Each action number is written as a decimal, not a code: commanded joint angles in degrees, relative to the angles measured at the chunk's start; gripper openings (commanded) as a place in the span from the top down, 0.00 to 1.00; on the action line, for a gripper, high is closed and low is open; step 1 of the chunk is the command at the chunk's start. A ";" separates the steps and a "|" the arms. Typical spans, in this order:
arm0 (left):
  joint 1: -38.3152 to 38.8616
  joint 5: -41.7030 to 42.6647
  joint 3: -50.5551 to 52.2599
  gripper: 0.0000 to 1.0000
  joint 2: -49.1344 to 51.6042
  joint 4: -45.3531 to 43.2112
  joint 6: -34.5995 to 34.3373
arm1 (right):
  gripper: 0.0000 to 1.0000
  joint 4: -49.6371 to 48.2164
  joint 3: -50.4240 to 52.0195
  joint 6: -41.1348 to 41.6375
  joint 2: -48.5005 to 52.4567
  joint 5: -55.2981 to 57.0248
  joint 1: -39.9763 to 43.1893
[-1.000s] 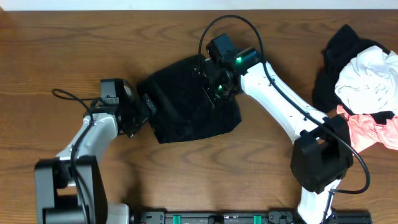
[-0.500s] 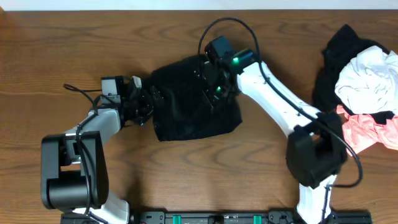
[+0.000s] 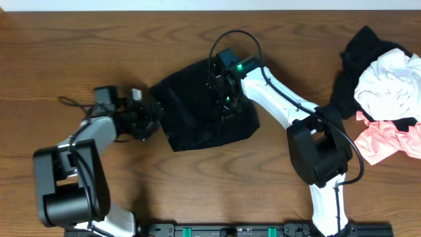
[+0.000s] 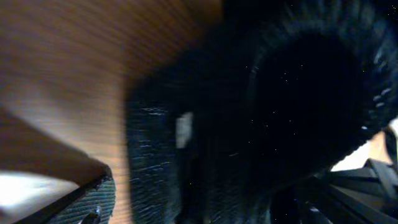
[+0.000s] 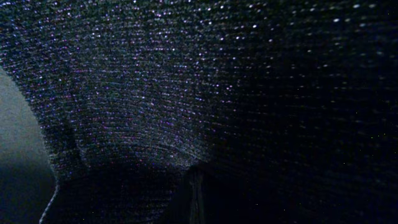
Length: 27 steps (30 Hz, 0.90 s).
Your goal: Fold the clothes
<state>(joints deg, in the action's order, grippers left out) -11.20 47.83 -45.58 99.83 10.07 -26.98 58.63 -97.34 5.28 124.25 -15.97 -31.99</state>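
- While the right gripper (image 3: 223,100) has stayed shut on top of the large black garment (image 3: 197,125), the right arm has moved the most in the last second.
- A second ago the left arm already reached out to the left edge of the large black garment. Now it still reaches to about the same place.
- The left gripper (image 3: 150,117) is wide open and holds nothing. It sits right at the left edge of the large black garment, about where it was before.
- From the left wrist, the black cloth fills most of the view just ahead, but the picture is blurry.
- The right gripper has come down lower on the cloth. From its own camera you see only dark knit very close, so I cannot tell if it pinches any cloth or just presses down.
- The large black garment lies in the middle of the table, in a bunched shape much like before, so no fold has been made yet.
- I think the left arm is lining up to grab that left edge while the right one keeps the cloth from sliding.
- The other black one (image 3: 348,79), the white one (image 3: 388,82) and the coral-pink one (image 3: 388,139) lie piled at the right, not moved, so most of the job is left.
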 commanded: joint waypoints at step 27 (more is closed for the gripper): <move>6.08 -0.24 3.06 0.02 0.24 -7.15 2.27 | 0.99 0.90 0.09 4.13 5.35 1.33 -4.42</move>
<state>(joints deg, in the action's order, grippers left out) -5.39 48.66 -43.44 99.22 2.96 -23.35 58.78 -97.36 8.16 126.02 -14.61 -35.77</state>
